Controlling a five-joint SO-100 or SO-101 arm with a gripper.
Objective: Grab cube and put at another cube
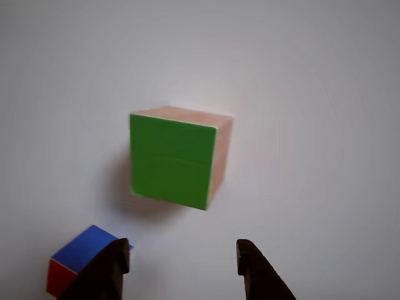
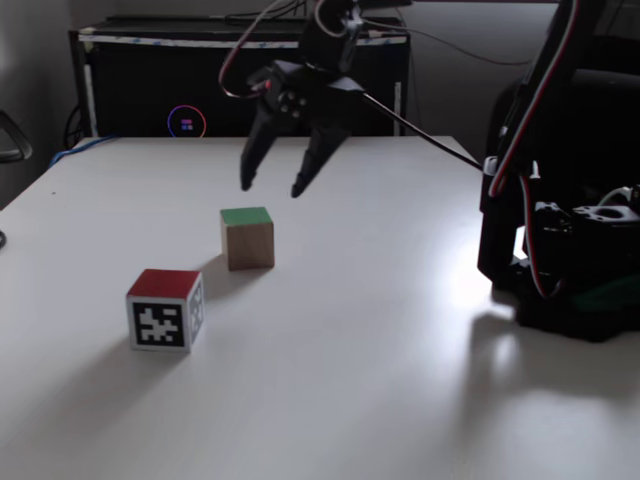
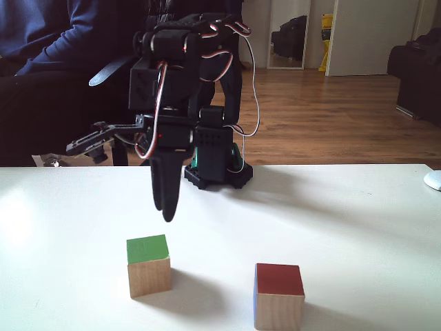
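Gripper hangs spread above the cube mid-table, touching nothing. A fixed view shows another cube with its pixel marker, near the front-left edge; the other view shows its blue face.

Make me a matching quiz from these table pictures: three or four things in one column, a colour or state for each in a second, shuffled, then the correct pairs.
Column one:
1. wooden cube
2. marker cube
3. gripper
4. table

Column two:
A. red top face, black-and-white pixel pattern on one side
B. white, bearing both cubes
C. green top face, plain wood sides
D. open, raised above the table, holding nothing

Pairs: 1-C, 2-A, 3-D, 4-B
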